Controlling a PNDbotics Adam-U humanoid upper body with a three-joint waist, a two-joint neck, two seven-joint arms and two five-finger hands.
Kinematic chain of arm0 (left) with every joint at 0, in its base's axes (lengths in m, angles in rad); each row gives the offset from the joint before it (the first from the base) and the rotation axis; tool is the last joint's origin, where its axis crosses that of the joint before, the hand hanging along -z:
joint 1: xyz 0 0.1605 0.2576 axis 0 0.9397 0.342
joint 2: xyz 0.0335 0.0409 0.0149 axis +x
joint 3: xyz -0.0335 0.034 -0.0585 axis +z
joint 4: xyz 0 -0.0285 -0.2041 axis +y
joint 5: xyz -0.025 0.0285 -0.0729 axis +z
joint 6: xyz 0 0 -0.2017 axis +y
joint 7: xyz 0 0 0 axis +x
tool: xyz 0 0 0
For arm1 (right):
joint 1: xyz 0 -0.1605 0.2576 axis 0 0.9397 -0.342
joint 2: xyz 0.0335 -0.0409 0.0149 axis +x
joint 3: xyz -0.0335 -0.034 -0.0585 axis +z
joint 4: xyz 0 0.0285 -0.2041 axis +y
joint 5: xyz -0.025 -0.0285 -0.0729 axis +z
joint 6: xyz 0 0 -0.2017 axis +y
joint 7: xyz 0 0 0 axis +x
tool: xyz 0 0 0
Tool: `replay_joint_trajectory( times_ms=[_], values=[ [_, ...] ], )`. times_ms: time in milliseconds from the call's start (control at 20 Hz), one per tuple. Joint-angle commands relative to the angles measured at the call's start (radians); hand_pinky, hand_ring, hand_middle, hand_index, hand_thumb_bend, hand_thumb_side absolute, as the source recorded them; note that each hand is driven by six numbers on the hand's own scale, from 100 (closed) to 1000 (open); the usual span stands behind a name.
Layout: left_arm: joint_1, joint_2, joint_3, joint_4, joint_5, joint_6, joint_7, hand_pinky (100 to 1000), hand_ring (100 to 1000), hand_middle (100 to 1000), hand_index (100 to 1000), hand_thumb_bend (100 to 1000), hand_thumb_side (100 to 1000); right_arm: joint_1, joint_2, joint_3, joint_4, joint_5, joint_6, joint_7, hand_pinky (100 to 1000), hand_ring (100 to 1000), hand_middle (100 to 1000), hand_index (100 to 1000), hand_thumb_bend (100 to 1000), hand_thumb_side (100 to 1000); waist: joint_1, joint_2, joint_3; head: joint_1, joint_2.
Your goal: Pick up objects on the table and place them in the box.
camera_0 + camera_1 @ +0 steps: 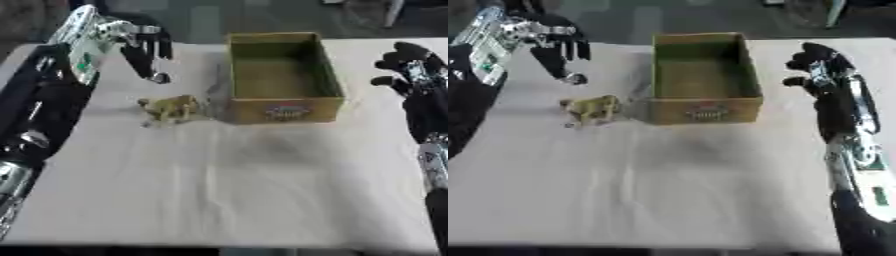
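Note:
A small yellowish-tan toy-like object lies on the white table just left of the box. The cardboard box stands open at the table's far middle, and its inside looks empty. My left hand hangs above and behind the object, its fingers bent and curled, holding nothing. My right hand hovers to the right of the box with its fingers relaxed and empty.
The white cloth-covered table stretches wide toward the near edge. Dark floor lies beyond the far edge behind the box.

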Motion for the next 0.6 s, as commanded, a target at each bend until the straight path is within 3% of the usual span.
replay_joint_trajectory(
  times_ms=[50,600],
  values=[
    [-0.016,0.025,0.003,-0.007,-0.006,0.003,0.000,557,622,645,707,415,210,-0.010,-0.018,-0.006,-0.010,-0.006,-0.001,0.000,581,719,639,760,100,500,-0.001,-0.016,0.001,0.001,0.006],
    [-0.014,0.013,0.001,0.015,-0.027,0.001,0.000,556,619,643,706,430,209,-0.010,-0.018,-0.006,-0.009,-0.007,-0.001,0.000,581,720,639,760,100,492,-0.001,-0.014,0.001,0.001,0.006]
  ],
)
